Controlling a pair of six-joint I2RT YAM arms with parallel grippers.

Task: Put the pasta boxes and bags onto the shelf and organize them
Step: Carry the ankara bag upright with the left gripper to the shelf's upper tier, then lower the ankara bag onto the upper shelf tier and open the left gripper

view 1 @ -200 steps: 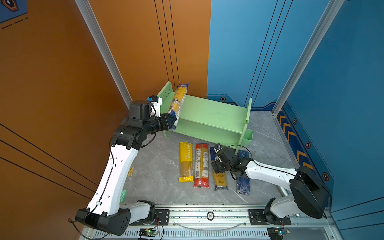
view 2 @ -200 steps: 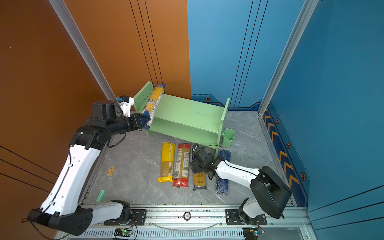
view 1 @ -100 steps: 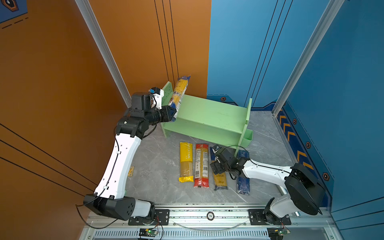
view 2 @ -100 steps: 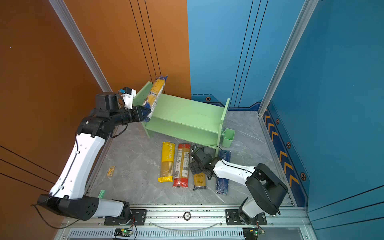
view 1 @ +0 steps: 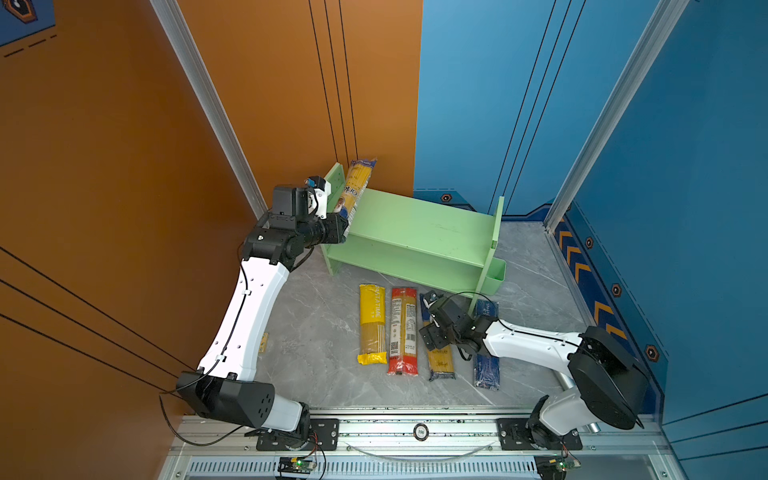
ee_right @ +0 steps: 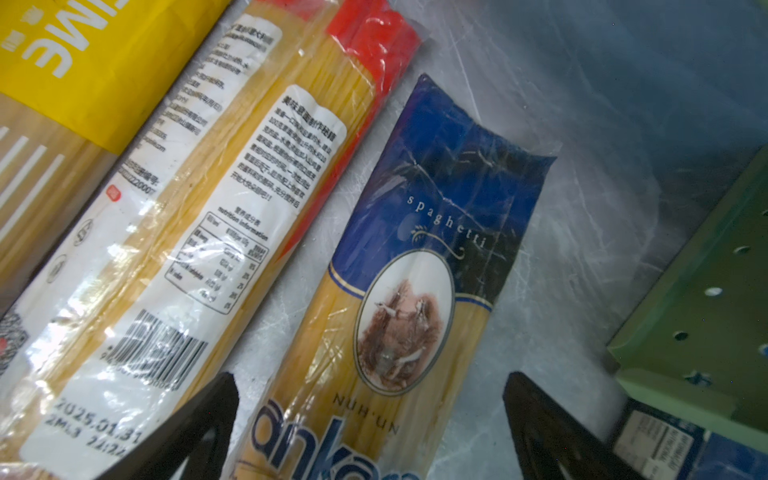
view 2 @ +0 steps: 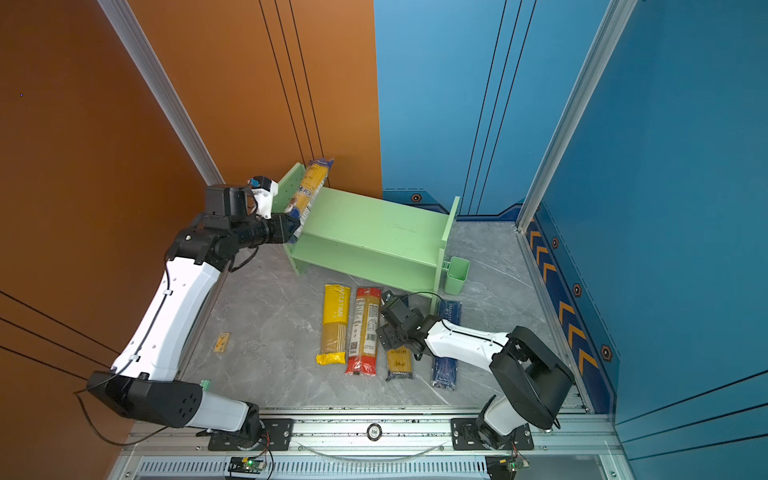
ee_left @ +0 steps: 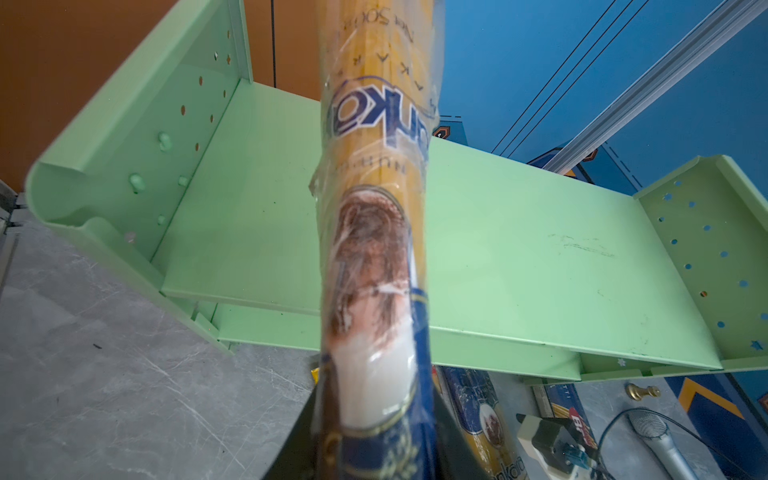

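Left claw (view 1: pixel 343 222) clamped on the dark blue end of the held bag (view 1: pixel 358 187). The bag is raised and tilted, long axis 7 to 1 o'clock in both top views, free end pointing at 1 o'clock. It sits over the left end of the shelf (view 1: pixel 415 232), just beside the holed side panel.

Shelf long axis runs 10 to 4 o'clock, with a green bin (view 2: pixel 457 274) on the 4 o'clock end.

At 6 o'clock from the shelf, four packs lie flat side by side, long axes 12 to 6: yellow bag (view 1: pixel 371 324), red-ended bag (view 1: pixel 403 328), yellow-and-blue bag (view 1: pixel 440 361), blue box (view 1: pixel 486 368).

Right claw (ee_right: pixel 370 382) spread apart over the yellow-and-blue bag, one finger either side. Can't tell if it touches.

Grey marbled table (view 1: pixel 316 340). Orange wall (view 1: pixel 124 166) at 9 to 12 o'clock, blue wall (view 1: pixel 665 145) at 12 to 3.

Held bag is clear film over yellow strands, with a blue logo and a brown oval picture near the gripped end. The red-ended bag has a white label and barcode.
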